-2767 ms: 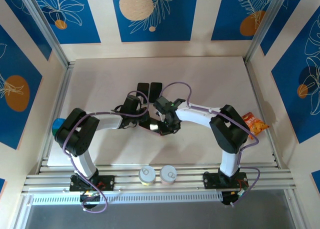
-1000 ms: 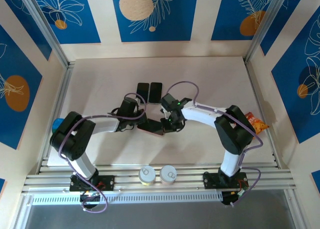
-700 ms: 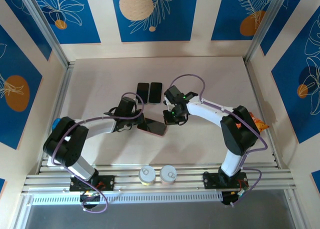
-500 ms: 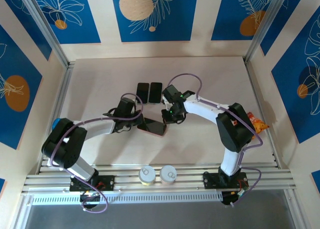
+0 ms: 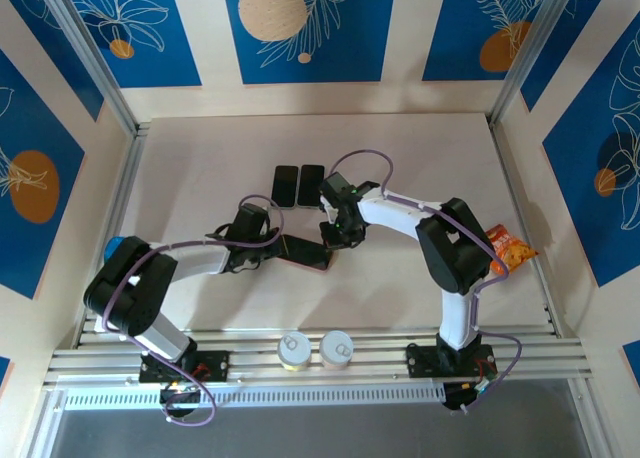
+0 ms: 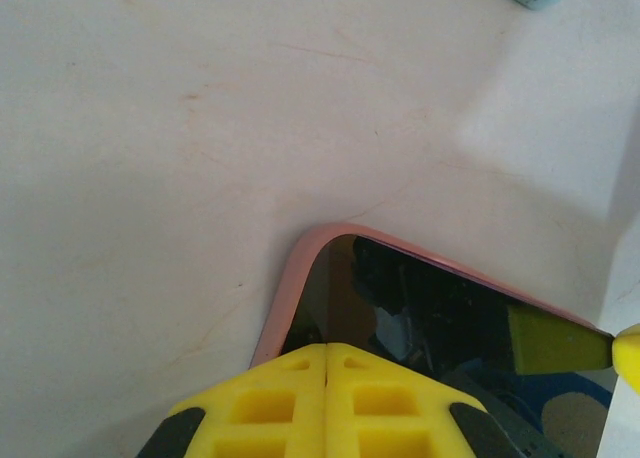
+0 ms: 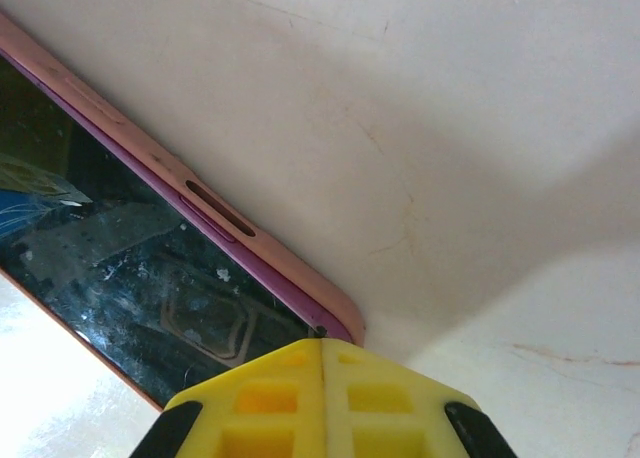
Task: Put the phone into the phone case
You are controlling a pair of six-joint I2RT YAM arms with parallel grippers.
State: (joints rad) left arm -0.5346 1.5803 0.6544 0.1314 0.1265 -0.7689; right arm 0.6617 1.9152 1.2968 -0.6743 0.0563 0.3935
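Both arms lean in over the tabletop, closing on the pink phone case from opposite ends. The phone sits only partly inside it, dark glass up, and from the left wrist the pink rim wraps round the corner of the screen.

Left end effector: yellow fingers pressed tight together, nothing between them, tips right at the case's corner and over the edge of the glass. Over to the right end effector, and it's the same story, fingers shut flush with no gap, gripping nothing, poised at a corner of the case beside the edge with the button slots.

From above, the left one sits at the case's left end and the right one at its far right end. Whether either tip actually presses on the case, I cannot tell.

Just beyond the case's far side, two dark handsets lie side by side. Nearer the arm bases than the case, two cans stand together on the rail. Well to the right of the case, a snack packet rests by the wall.
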